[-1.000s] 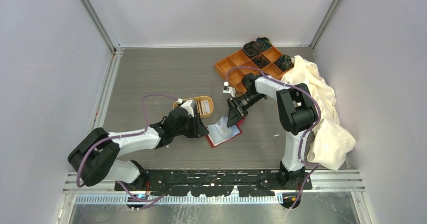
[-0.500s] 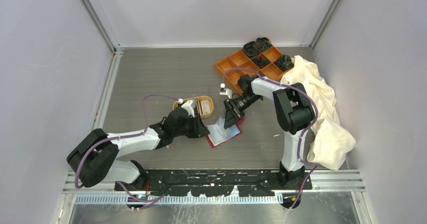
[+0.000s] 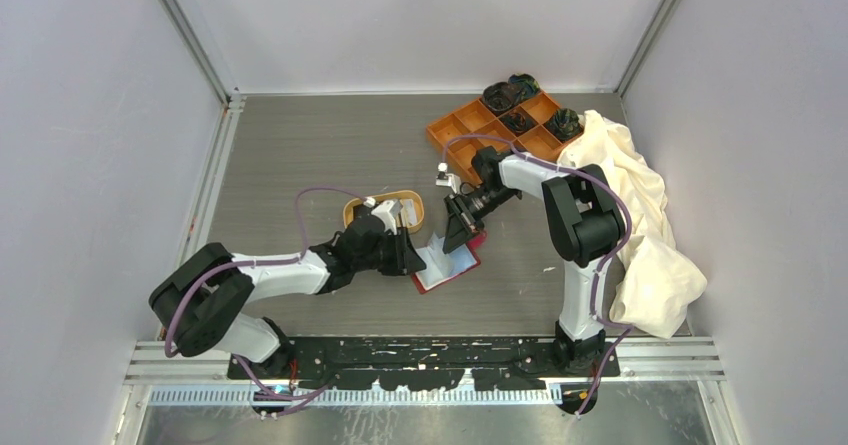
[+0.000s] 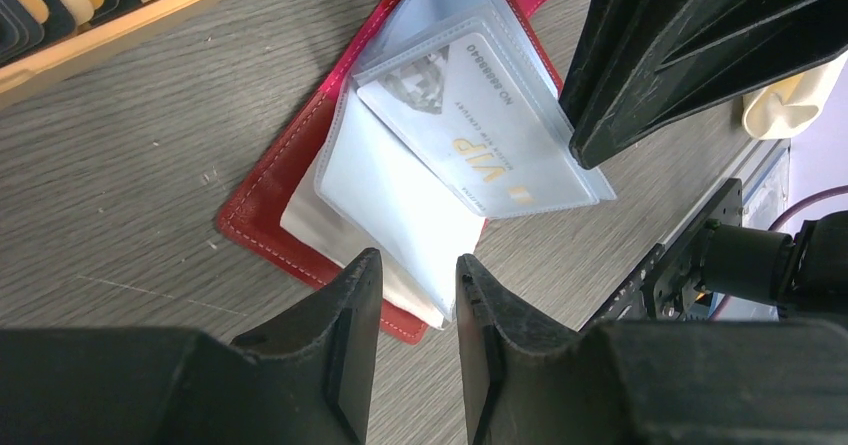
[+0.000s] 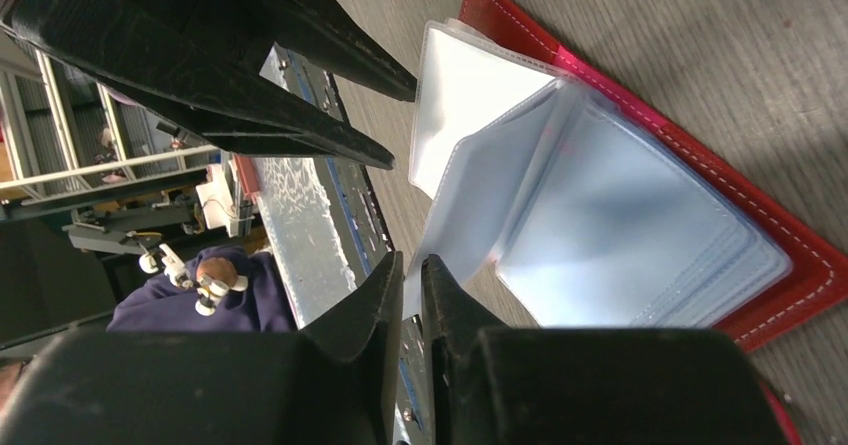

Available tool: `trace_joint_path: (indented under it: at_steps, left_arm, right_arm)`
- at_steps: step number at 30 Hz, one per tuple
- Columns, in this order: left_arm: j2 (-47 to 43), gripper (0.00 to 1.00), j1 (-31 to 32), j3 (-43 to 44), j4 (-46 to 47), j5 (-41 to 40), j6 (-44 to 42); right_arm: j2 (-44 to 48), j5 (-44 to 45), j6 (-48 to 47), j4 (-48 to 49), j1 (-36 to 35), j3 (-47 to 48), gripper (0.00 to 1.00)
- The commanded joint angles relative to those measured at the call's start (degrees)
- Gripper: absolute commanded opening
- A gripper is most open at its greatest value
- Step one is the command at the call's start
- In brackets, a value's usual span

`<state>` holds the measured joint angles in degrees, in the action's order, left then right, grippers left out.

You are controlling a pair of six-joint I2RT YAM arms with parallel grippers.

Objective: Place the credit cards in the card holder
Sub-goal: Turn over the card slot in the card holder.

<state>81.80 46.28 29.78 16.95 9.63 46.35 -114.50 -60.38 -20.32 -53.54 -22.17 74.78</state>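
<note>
red card holder (image 3: 447,265) lies open on the counter (image 3: 300,155); right pincer (image 5: 410,265) nips a thin, limp, likely slippery sleeve (image 5: 470,195) by its free edge, left pincer (image 4: 418,275) narrowly parted, empty.

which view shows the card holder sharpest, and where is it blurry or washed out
Left wrist: card holder sharp, VIP print on the card readable through a clear sleeve. Right wrist: sleeves soft and hazy, right pincer dark, blurred. Top external: evenly lit, holder tiny.

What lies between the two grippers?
The open red card holder, its clear sleeves holding a VIP card, seen best in the left wrist view.
</note>
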Motion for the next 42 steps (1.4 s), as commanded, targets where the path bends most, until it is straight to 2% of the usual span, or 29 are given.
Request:
trace_joint_path:
  at_steps: [1, 15, 23, 31, 37, 42]
  left_arm:
    - [0.8, 0.34, 0.5, 2.2, 3.5, -0.2, 0.4]
    - [-3.2, 0.34, 1.3, 1.1, 1.7, -3.1, 0.1]
    - [-1.6, 0.34, 1.9, 0.9, 2.6, -3.2, 0.4]
    - [0.5, 0.35, 2.5, 2.0, 3.0, -2.9, 0.5]
    - [1.8, 0.35, 2.6, 2.4, 3.5, -2.6, 0.6]
    - [1.1, 0.35, 2.5, 2.3, 2.6, -3.0, 0.3]
  right_arm:
    - [0.3, -0.9, 1.6, 1.0, -0.4, 0.3, 0.17]
    - [-1.0, -2.7, 2.1, 0.7, -2.0, 0.5, 0.12]
    - [-1.8, -3.8, 2.5, 1.0, -2.2, 0.5, 0.11]
    - [-2.1, -4.1, 2.6, 0.9, -2.1, 0.5, 0.21]
    - [-2.3, -3.5, 2.7, 0.9, -2.2, 0.6, 0.23]
    - [-1.2, 1.6, 2.7, 1.4, -2.2, 0.8, 0.22]
